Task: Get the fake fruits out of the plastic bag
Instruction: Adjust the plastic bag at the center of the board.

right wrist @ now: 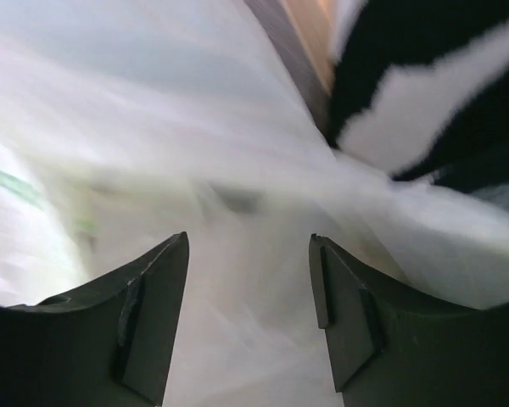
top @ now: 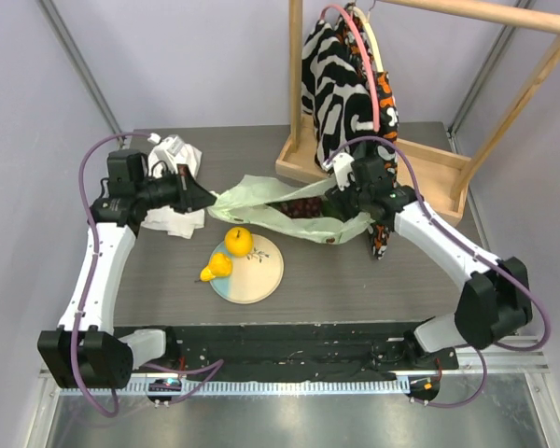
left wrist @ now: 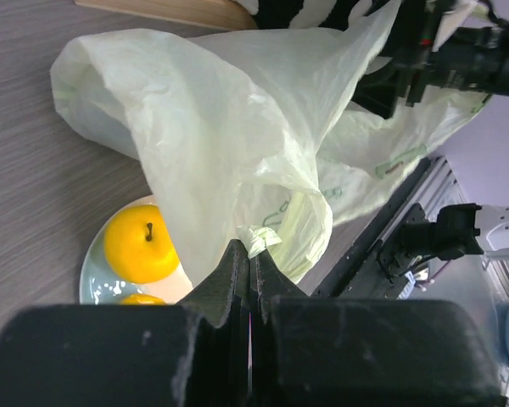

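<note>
**Pale green thin plastic carrier bag [top: 250, 196] pinched at one end, dark red grape bunch [top: 303, 206] showing inside**

The bag hangs over the middle of the grey wood-grain table [top: 355, 280], between the two arms. It is filmy stuff, soft and light, and I'd expect it to slide and crumple rather than hold any shape. It looks best taken by a gathered fold or a handle loop, not by the flat film.

The left gripper [left wrist: 249, 254] does just that. Its black jaws are closed tight on a twisted tuck of the bag's left end, and the film drapes away from that pinch. The right gripper [right wrist: 248, 254] is down at the bag's other end with its jaws spread apart. Blurred pale film fills the gap between them, and nothing is clamped.

The grapes sit in the bag's open middle. They are light hollow plastic, I'd guess, hard and a little slick, so they should be easier to tip out than to pluck. I cannot tell whether more fruit hides under the folds.

Just in front of the bag, a round pale blue and cream plate [top: 269, 276] holds a yellow-orange round plastic fruit [top: 239, 242]. A yellow plastic pear [top: 217, 269] lies beside that fruit at the plate's left edge.
</note>
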### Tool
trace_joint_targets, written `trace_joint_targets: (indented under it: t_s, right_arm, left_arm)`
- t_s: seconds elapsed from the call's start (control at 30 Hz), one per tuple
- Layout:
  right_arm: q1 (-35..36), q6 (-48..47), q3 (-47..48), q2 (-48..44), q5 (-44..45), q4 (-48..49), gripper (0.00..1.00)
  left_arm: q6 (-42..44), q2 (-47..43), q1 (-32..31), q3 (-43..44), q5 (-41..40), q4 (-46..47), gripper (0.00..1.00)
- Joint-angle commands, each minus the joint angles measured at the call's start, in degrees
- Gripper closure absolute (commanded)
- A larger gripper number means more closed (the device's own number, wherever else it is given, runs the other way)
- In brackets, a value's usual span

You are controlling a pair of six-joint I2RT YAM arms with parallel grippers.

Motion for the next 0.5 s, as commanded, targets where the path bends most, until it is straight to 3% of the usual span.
trace_joint_targets:
  t_s: [0.0,0.2,0.27,0.37,0.47]
  right_arm:
    - [4.0,0.1,5.8,-1.4,-14.5,-1.5,0.37]
    - [9.4,-2.4,13.0,7.0,-21.2,-0.7,0.48]
    - [9.7,-2.5,15.2,11.2,-22.5,-1.3,0.61]
    - [9.7,-3.1,20.5,14.1,-25.7,-3.8,0.7]
    - [9.7,-3.0,23.4,14.2,-27.3,-5.9,0.68]
  left_arm:
    - [-1.5,1.6,-2.1,2.9,2.8,2.6,1.0]
    - [-2.7,2.5,-3.5,3.0,-0.2,3.3,1.0]
    - [-4.6,2.6,-3.6,2.7,-1.9,5.7,1.0]
    - [-8.1,3.5,-3.0,3.4,-6.0,7.9,1.0]
    - [-11.3,4.8,-2.3,4.3,-9.0,9.2,1.0]
